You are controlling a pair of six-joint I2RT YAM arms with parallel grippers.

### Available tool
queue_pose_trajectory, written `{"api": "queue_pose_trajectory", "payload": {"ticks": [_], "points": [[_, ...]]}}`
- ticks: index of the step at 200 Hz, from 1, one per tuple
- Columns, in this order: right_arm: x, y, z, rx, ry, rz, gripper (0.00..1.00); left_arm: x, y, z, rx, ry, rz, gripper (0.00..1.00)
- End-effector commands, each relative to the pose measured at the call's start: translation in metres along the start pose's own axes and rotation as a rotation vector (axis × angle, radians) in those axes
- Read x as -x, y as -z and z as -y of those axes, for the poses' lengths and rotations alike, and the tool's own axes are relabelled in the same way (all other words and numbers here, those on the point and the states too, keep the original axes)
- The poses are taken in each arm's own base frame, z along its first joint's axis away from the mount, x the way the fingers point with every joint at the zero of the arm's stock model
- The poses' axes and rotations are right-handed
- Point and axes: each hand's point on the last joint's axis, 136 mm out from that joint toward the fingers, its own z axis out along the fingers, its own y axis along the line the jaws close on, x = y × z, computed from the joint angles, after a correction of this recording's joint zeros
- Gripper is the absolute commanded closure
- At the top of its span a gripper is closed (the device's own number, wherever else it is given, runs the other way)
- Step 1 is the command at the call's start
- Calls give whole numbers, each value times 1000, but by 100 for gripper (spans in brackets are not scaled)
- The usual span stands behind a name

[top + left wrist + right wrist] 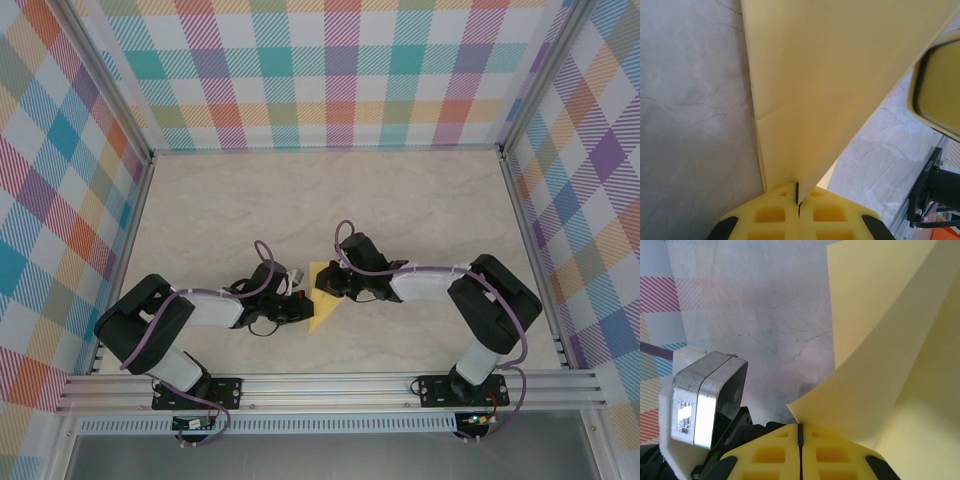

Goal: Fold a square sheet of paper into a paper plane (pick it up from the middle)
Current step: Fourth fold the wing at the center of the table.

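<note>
Pale marble-look table inside plaid walls, where the left tool and right tool are both pinched shut on the thin pale-yellow square sheet of paper between them near the front, probably keeping the fold lined up.
</note>
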Motion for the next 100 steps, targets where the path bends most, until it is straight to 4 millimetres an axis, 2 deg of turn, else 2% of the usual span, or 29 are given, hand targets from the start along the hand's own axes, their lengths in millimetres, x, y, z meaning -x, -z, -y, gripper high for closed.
{"api": "queue_pose_trajectory", "payload": {"ticks": [1, 49, 100], "points": [[2, -7, 3, -26, 19, -7, 94, -8, -3, -16, 38, 38, -32, 97], [3, -8, 3, -24, 18, -3, 94, -2, 3, -7, 24, 24, -4, 85], [1, -8, 5, -29, 17, -13, 94, 8, 14, 4, 8, 5, 52, 83]]}}
